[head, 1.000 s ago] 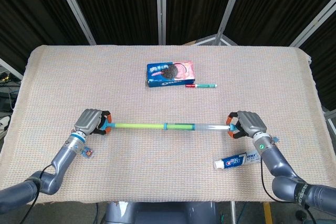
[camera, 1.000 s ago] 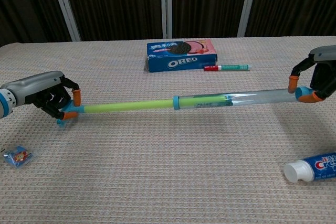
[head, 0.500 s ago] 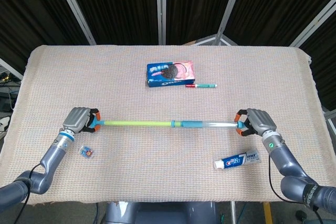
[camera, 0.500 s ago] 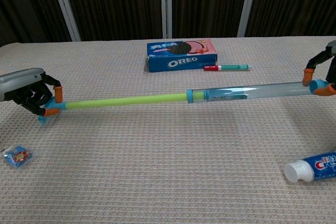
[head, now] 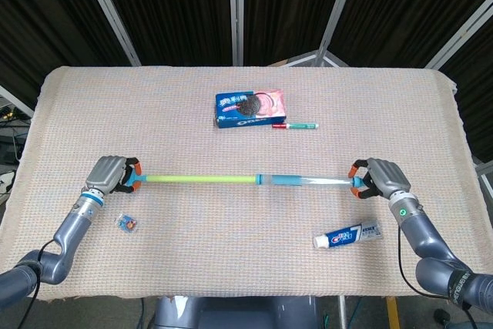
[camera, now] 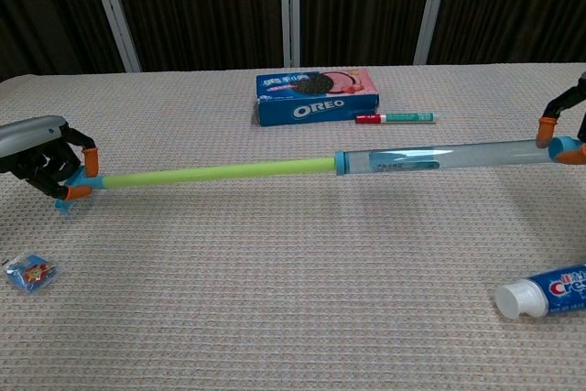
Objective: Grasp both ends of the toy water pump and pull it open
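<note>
The left hand (head: 108, 173) and right hand (head: 383, 179) sit low and far apart, each curled tight around one end of the toy water pump (head: 246, 180). It spans the table (head: 231, 113) left to right, its green rod drawn far out of the clear barrel.

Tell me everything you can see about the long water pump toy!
The toy water pump is a long thin stick held level above the cloth-covered table. One half is a yellow-green rod, the other a clear plastic tube with a blue collar where they meet. It looks pulled far out. The left hand grips the rod's end and the right hand grips the tube's end.
</note>
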`<state>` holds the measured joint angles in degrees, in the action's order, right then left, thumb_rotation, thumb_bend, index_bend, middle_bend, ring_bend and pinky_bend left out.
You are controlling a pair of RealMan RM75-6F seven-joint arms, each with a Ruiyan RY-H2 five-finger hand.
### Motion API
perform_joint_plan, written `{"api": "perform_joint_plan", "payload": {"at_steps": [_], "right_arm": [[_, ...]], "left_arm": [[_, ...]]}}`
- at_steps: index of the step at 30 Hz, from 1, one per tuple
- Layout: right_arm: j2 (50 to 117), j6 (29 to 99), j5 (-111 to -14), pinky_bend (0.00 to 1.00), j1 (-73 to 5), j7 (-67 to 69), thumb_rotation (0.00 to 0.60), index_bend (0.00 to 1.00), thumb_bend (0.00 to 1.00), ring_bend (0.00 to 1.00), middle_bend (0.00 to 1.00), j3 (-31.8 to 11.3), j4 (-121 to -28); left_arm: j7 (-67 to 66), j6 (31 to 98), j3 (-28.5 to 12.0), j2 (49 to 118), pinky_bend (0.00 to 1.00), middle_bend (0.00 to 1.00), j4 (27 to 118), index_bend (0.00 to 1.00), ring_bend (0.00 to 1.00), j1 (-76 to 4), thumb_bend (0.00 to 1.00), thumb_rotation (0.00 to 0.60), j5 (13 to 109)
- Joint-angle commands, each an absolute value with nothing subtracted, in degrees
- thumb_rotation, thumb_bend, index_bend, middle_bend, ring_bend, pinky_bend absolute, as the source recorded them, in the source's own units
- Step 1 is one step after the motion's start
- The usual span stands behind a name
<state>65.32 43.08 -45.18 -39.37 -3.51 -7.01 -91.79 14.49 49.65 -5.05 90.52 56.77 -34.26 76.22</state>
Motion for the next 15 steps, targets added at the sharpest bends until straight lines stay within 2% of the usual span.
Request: {"api": "perform_joint_plan", "payload": {"at_steps": [1, 5, 7, 8, 11, 12, 13, 15], "right_arm": [[65.52, 43.01, -45.18, 1.00, -39.36, -3.48, 0.600, 0.65, 0.54, 1.00, 0.99, -7.05, -91.67], [65.88, 42.95, -45.19, 1.00, -39.36, -3.61, 0.600, 0.64, 0.54, 1.00, 0.99, -7.00, -91.37], [66.14, 42.88, -45.49, 1.00, -39.23, -3.59, 0.600, 0.58, 0.50, 1.00, 0.99, -6.86, -91.12], [66.18, 42.90, -45.68, 1.00, -39.15, -3.51, 0.600, 0.48, 0.43, 1.00, 0.99, -6.84, -91.05], [66.00, 42.94, -46.58, 1.00, -38.70, -3.10, 0.600, 0.17, 0.12, 1.00, 0.98, -6.73, -90.98], [65.92, 43.21, -47.03, 1.00, -38.49, -2.96, 0.600, 0.10, 0.05, 1.00, 0.98, -6.73, -91.00], [65.82, 43.61, -47.58, 1.00, -38.20, -2.80, 0.600, 0.09, 0.04, 1.00, 0.98, -6.74, -91.07], [65.46, 44.73, -48.98, 1.00, -37.47, -2.46, 0.600, 0.02, 0.00, 1.00, 0.97, -6.73, -91.37]], "left_arm": [[14.39, 49.78, -5.06, 90.54, 0.96, 0.81, 56.59, 0.65, 0.79, -34.27, 0.49, 0.600, 76.35], [14.51, 49.91, -5.10, 90.45, 0.96, 0.81, 56.57, 0.64, 0.79, -34.20, 0.49, 0.600, 76.46], [14.39, 49.93, -4.95, 90.31, 0.96, 0.81, 56.38, 0.57, 0.79, -34.11, 0.48, 0.600, 76.61], [14.41, 49.96, -4.88, 90.27, 0.96, 0.81, 56.32, 0.52, 0.79, -34.07, 0.47, 0.600, 76.69], [15.02, 50.21, -4.61, 89.85, 0.96, 0.81, 56.43, 0.12, 0.79, -33.73, 0.29, 0.600, 77.03], [15.23, 50.46, -4.60, 89.59, 0.96, 0.81, 56.58, 0.06, 0.79, -33.59, 0.25, 0.600, 77.14], [15.41, 50.85, -4.61, 89.28, 0.96, 0.81, 56.77, 0.01, 0.79, -33.41, 0.20, 0.600, 77.27], [15.79, 52.04, -4.75, 88.48, 0.96, 0.81, 57.27, 0.00, 0.79, -32.92, 0.16, 0.600, 77.51]]}}
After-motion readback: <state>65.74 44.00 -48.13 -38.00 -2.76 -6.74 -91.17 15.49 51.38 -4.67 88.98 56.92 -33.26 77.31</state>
